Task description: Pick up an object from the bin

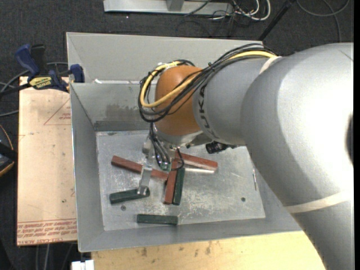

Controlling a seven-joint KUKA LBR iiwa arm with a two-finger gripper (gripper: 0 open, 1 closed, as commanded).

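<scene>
My gripper (145,183) reaches down from under the orange dome into the middle of the bin. Its silver tip comes down between a red-brown bar (126,163) lying slantwise on the left and a dark green bar (127,196) lying just below it, and touches or nearly touches the green bar's right end. Right of the tip, a red-brown bar (169,191) and a dark green bar (179,185) lie side by side, pointing toward the front. Whether anything is gripped is hidden by the arm.
Another red-brown bar (198,162) lies to the right, partly under the arm. A dark green bar (157,219) rests alone near the front wall. The large grey arm covers the bin's right side.
</scene>
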